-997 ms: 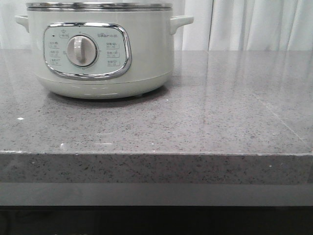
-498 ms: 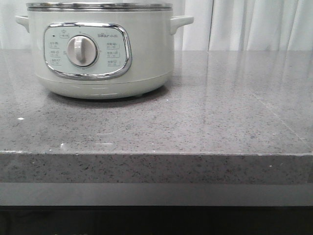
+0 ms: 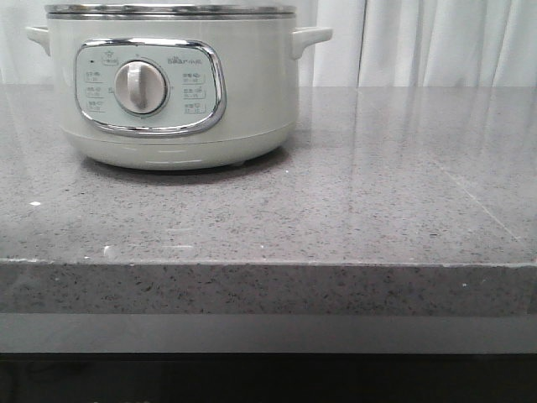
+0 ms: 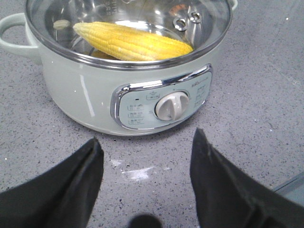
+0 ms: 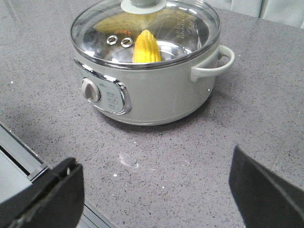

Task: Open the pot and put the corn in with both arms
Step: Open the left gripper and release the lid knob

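Note:
The pale cream-green pot (image 3: 172,84) stands at the back left of the grey countertop, its dial panel facing forward. A glass lid (image 5: 185,26) with a knob (image 5: 142,4) sits on its steel rim. The yellow corn (image 4: 133,42) lies inside under the lid and also shows in the right wrist view (image 5: 146,46). My left gripper (image 4: 146,140) is open and empty above the counter in front of the pot's panel (image 4: 164,102). My right gripper (image 5: 154,159) is open wide and empty, further back near the counter's front edge. Neither gripper shows in the front view.
The speckled grey countertop (image 3: 377,185) stretches to the right of the pot. Its front edge (image 3: 268,264) is near, with a metal rail (image 5: 19,166) below it in the right wrist view. White curtains (image 3: 436,42) hang behind.

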